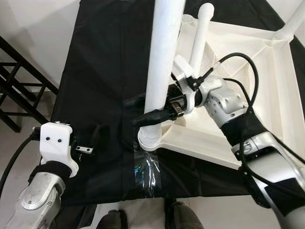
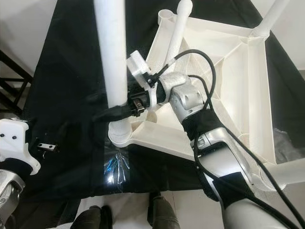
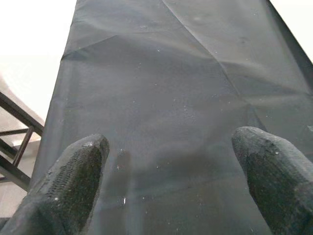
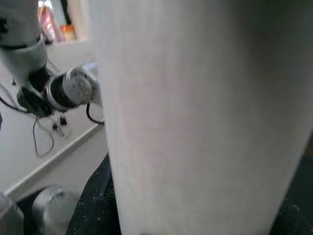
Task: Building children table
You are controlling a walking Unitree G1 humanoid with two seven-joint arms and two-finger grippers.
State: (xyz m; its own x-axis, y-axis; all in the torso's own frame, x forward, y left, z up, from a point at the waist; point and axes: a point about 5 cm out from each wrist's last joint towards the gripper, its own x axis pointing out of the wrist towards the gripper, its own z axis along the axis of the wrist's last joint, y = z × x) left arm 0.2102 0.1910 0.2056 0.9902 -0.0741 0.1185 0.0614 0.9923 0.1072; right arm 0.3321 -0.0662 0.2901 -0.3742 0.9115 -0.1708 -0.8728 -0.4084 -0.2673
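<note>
The white children's table top lies upside down on a black cloth. A thick white leg stands upright in its near-left corner socket. My right gripper is shut on this leg just above the socket; up close the leg fills the right wrist view. A thinner leg lies across the table top's left part and another leg rises at the far-right corner. My left gripper hovers open over bare cloth to the left of the table top, its fingertips wide apart.
A black metal rack stands on the floor to the left. A shiny plastic wrap lies on the cloth by its near edge. My feet show below that edge. Another leg stands at the table top's near-right corner.
</note>
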